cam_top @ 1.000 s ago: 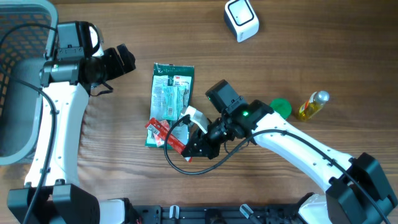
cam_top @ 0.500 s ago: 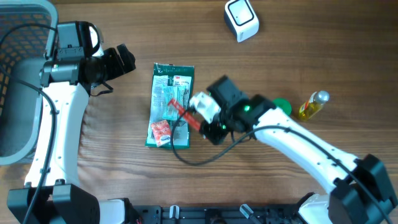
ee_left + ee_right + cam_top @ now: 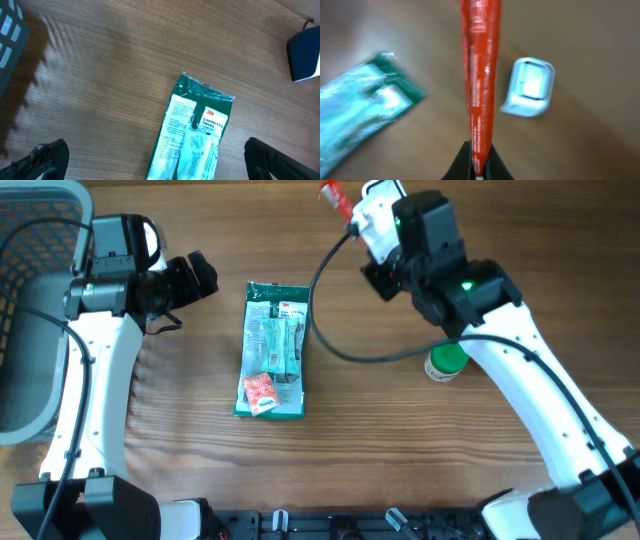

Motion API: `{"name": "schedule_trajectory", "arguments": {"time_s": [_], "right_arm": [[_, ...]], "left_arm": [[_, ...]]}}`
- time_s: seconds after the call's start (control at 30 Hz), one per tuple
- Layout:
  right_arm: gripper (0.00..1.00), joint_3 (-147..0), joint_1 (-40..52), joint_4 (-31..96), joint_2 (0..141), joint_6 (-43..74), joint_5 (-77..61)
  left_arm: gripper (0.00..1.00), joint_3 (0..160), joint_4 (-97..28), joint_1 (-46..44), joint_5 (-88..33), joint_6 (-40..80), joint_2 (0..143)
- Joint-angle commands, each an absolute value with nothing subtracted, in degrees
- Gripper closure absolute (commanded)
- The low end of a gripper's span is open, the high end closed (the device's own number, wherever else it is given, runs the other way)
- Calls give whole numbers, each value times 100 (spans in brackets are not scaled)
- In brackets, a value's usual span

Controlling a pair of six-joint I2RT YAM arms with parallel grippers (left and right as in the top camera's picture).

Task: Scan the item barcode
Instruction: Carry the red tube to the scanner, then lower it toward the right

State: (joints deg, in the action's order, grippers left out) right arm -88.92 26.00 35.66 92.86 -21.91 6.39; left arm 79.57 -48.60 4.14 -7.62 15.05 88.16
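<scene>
At left, left gripper [image 3: 197,277] spread wide and empty, near the green packet [image 3: 274,350]. Further right, red sachet [image 3: 480,75] held aloft, pinched by one end in the clamped right gripper [image 3: 479,159], long axis lying crosswise to the fingers. Just right of the sachet in the wrist view, scanner [image 3: 530,86] on the table, far nearer the right arm. Probably calls for turning the barcode face toward the window.

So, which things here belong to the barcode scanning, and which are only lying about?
In use: red packet, held in the shut right gripper; white scanner.
Lying about: green glove pack; small red sachet on it; green lid; grey basket; open left gripper.
</scene>
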Motion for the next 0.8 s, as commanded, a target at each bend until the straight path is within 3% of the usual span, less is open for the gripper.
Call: {"name": "schedule_trajectory", "arguments": {"time_s": [0.0,0.47,0.57,0.77], "right_arm": [[96,-8952,2445,3033,9922,-2838,1914],[96,-8952,1907,412,12285,-2851,2495],[96,-8952,1909,-268,12766,-2873,3350],[96,-8952,1916,-360,12982,-3898,3472]], "left_arm": [[0,8027,-4851,436,-832,1389,8799],[0,8027,-4851,436,-832,1389,8799],[0,8027,-4851,436,-829,1389,8799],[0,8027,-4851,436,-829,1389,8799]]}}
